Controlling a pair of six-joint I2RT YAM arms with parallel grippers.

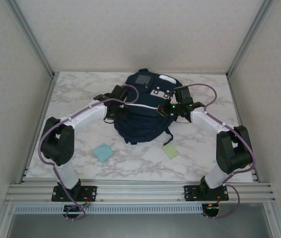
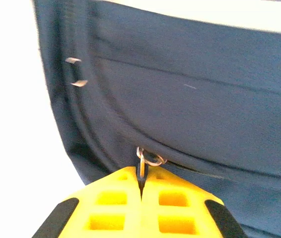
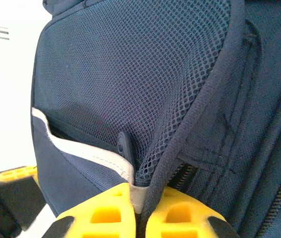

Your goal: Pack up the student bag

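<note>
student bag (image 1: 140,124): lies mid-surface, nearer the far wall | surface (image 1: 76,94): white marble pattern, pale walls (image 1: 11,59) on three sides | left tool (image 2: 141,174): closed on the bag's zipper pull (image 2: 152,159) | right tool (image 3: 139,193): pinching the bag's grey pocket trim (image 3: 88,156) | blue square (image 1: 103,152), green square (image 1: 170,150): flat, on the bag's near side

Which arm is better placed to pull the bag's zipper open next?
Left. The left gripper is shut on the metal zipper pull of the student bag. The right gripper is clamped on the white-trimmed edge of the mesh pocket, so it likely suits bracing the bag instead.
</note>
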